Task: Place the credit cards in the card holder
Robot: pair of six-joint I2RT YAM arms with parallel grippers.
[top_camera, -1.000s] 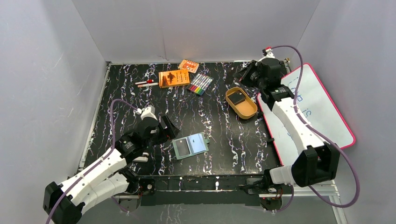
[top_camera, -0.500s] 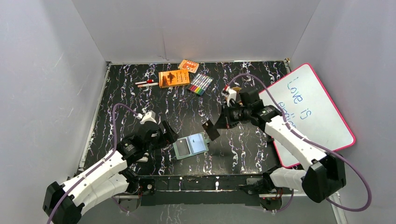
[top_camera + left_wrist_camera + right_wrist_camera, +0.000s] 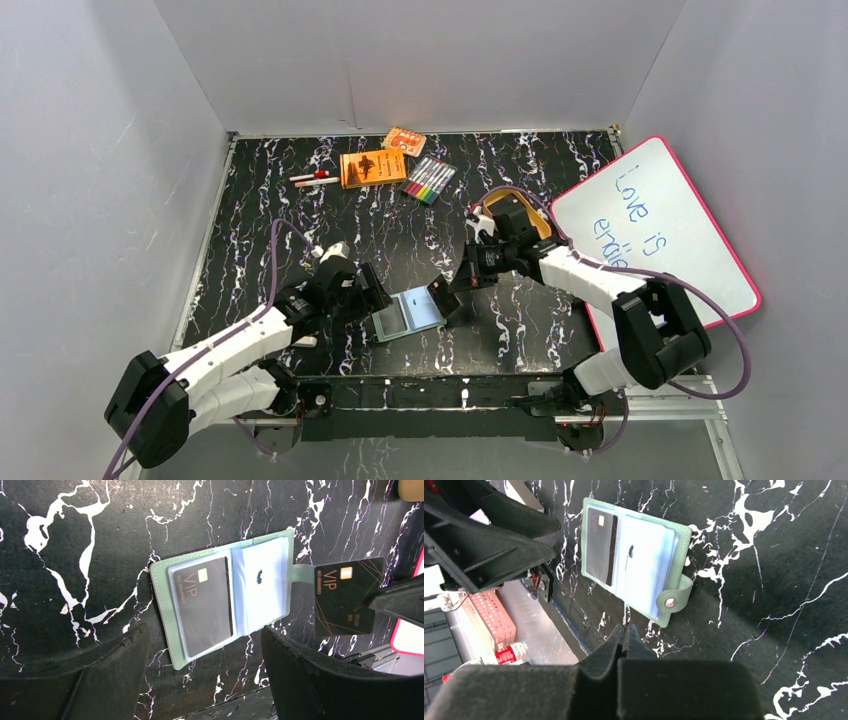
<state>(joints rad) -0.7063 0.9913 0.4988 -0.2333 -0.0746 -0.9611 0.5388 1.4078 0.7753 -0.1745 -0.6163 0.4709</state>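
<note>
The sage-green card holder (image 3: 408, 313) lies open on the black marbled table, also in the left wrist view (image 3: 170, 610) and the right wrist view (image 3: 676, 565). One dark credit card (image 3: 202, 605) sits in its left sleeve. My right gripper (image 3: 452, 290) is shut on a second dark credit card (image 3: 345, 597) and holds it just right of the holder's snap tab (image 3: 671, 601). The right wrist view shows that card edge-on (image 3: 625, 595) above the clear sleeves. My left gripper (image 3: 372, 290) is open and empty at the holder's left edge, its fingers either side of it in the left wrist view (image 3: 204, 630).
A tan oval tray (image 3: 543, 222) sits behind my right arm, partly hidden. A whiteboard (image 3: 660, 225) lies at the right. Two orange boxes (image 3: 372, 167), a marker pack (image 3: 429, 179) and pens (image 3: 314, 179) lie at the back.
My right arm swung from the back right by the tray to the card holder, carrying a card. My left gripper moved slightly right, closer to the holder.
</note>
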